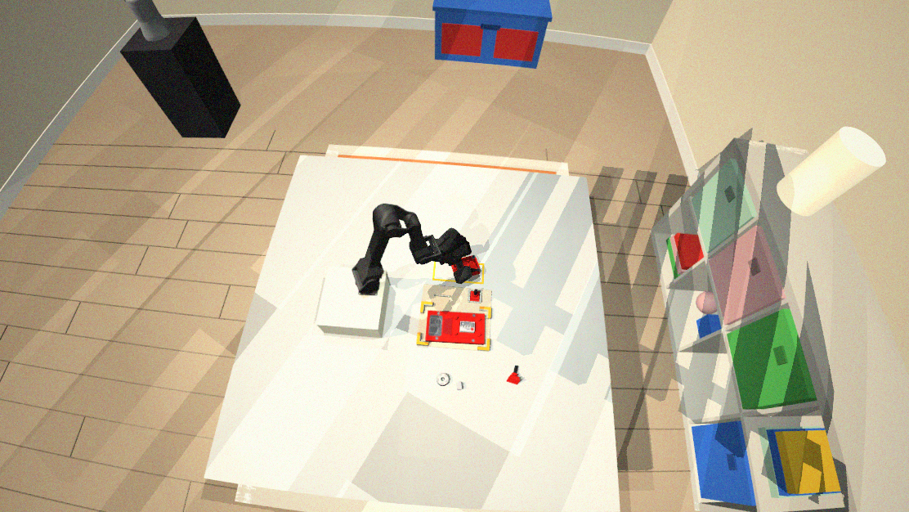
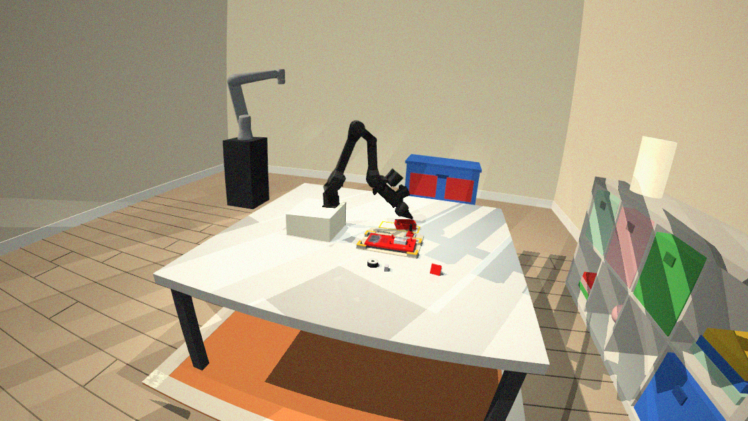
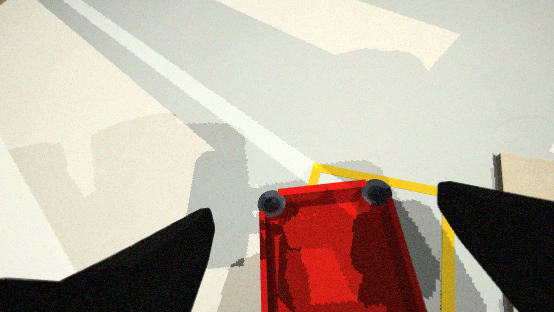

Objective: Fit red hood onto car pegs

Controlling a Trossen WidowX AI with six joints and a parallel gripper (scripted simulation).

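The red hood (image 3: 332, 250) lies on the table inside a yellow outline (image 3: 447, 240), with two dark corner holes at its far end. It also shows in the top view (image 1: 469, 263) and the exterior view (image 2: 403, 224). My gripper (image 3: 321, 206) is open and low over the hood, one black finger on each side, with a gap between each finger and the hood. The gripper also shows in the top view (image 1: 464, 270). The red car chassis (image 1: 456, 327) sits in its jig with yellow corners in front of the hood, the grey engine block (image 1: 467, 326) on it.
A white block (image 1: 352, 308) carries my arm's base. A small red part stands on the jig board (image 1: 472, 289). A white ring (image 1: 443, 379), a tiny grey piece (image 1: 459, 385) and a red block (image 1: 515, 376) lie nearer the table's front.
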